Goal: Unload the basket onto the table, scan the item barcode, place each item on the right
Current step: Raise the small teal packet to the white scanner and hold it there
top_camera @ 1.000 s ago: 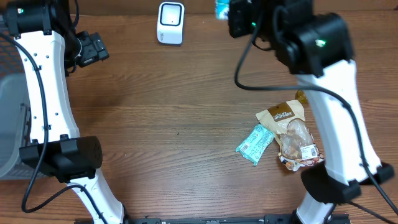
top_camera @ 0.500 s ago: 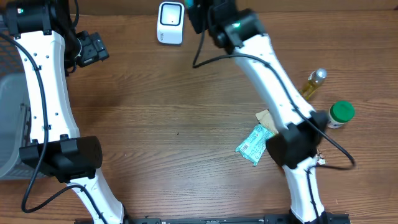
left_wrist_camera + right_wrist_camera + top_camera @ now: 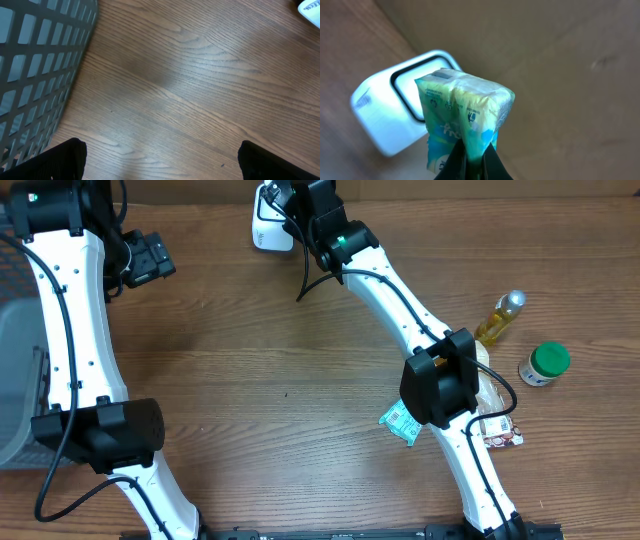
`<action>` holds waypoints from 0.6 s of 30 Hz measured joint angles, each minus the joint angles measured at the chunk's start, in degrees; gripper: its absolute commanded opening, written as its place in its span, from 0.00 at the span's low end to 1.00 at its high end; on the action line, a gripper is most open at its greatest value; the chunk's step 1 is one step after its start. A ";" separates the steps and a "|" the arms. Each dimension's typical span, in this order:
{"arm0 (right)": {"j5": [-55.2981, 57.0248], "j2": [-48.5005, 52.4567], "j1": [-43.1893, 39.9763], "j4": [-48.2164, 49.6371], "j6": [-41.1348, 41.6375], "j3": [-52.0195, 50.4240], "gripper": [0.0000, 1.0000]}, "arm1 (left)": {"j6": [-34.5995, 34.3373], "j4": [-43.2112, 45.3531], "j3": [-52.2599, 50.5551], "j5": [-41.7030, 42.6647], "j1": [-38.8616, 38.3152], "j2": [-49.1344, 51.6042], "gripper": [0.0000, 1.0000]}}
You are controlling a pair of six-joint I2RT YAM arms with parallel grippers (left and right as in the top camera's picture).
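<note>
At the far left a grey mesh basket [image 3: 15, 380] sits on the wooden table [image 3: 280, 330]. The left gripper [image 3: 150, 260] hangs beside it near the table's far edge with its jaws spread wide and nothing between them; its wrist view shows only bare wood, the basket wall and a corner of the white scanner, so this arm appears to have no part in the scan. At the top centre stands the white barcode scanner [image 3: 262, 230], and the right arm reaches diagonally across the table from its base at the lower right, with the right gripper [image 3: 290, 195] poised just over the unit. In the right wrist view its jaws are pinched on the lower seam of a soft green and blue packet [image 3: 465, 110], which stands upright directly in front of the scanner's dark-rimmed window. The task looks well advanced: the item is picked up and presented. Whether its barcode faces the window cannot be told, so a read may need a slight turn. Further right, a teal wrapper [image 3: 400, 420], a snack bag [image 3: 495, 425], a bottle [image 3: 500, 315] and a green-capped jar [image 3: 545, 362] lie unhandled.
</note>
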 measured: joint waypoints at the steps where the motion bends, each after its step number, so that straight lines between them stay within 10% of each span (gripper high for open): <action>1: 0.02 0.33 0.02 1.31 -1.51 0.00 0.04 | 0.00 0.02 0.00 0.02 0.00 0.00 1.00; 18: -1.53 6.21 2.47 14.99 -20.85 0.00 0.04 | 0.00 0.00 0.00 0.02 0.00 0.00 1.00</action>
